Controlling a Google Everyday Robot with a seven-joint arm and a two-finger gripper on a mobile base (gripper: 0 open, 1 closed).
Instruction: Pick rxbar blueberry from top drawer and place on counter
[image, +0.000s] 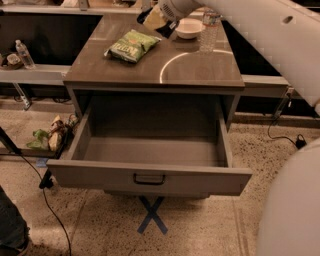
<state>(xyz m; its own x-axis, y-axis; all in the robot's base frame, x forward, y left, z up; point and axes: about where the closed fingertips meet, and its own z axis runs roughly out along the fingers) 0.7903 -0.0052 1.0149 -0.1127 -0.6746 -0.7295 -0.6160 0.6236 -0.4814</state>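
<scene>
We saw the gripper (156, 19) at the top of the frame, over the far edge of the counter (195, 70), just left of a white bowl (189, 28). Its jaws were shut, but we could not make out the rxbar blueberry. The top drawer (150, 177) stood open.

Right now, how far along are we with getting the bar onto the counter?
Done: the drawer stands open and its visible floor is bare, so the bar seems out. In hand: the tool hovers over the far edge of the counter, beside the bowl; something dark shows at it, possibly the bar. Left: no bar lies on the counter, so the set-down is left.
</scene>
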